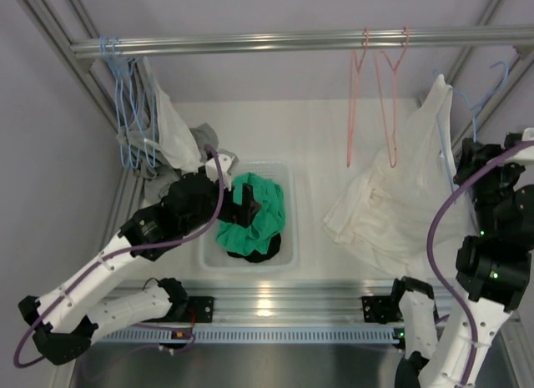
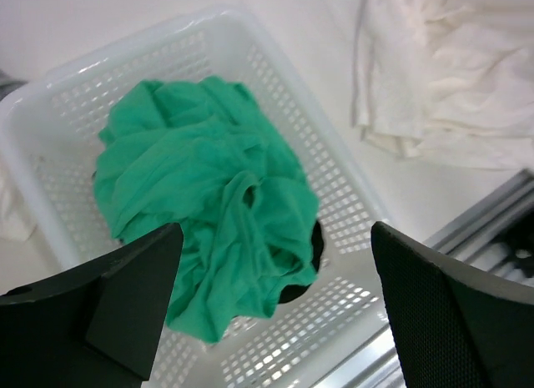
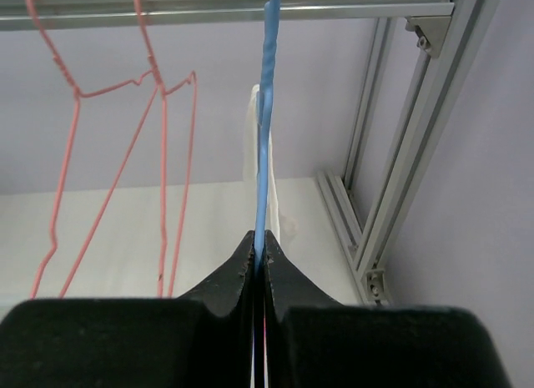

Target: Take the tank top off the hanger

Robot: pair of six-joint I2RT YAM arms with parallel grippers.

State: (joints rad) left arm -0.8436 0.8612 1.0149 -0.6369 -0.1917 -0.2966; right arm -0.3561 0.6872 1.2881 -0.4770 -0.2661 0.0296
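Note:
A white tank top (image 1: 392,204) hangs from a blue hanger (image 1: 492,79) at the right, with its lower part spread on the table. My right gripper (image 1: 467,154) is shut on the hanger's blue wire (image 3: 269,113), pinched between the jaws (image 3: 259,248); a strip of the white top (image 3: 253,138) shows behind the wire. My left gripper (image 1: 250,211) is open and empty, hovering over a green garment (image 2: 200,188) in the white basket (image 2: 50,88). The tank top also shows at the upper right of the left wrist view (image 2: 450,79).
A metal rail (image 1: 292,42) runs across the back. Two empty pink hangers (image 1: 371,96) hang from it right of centre. Blue hangers (image 1: 125,113) with pale garments (image 1: 171,129) hang at the left. A black garment (image 1: 263,253) lies under the green one in the basket (image 1: 207,259).

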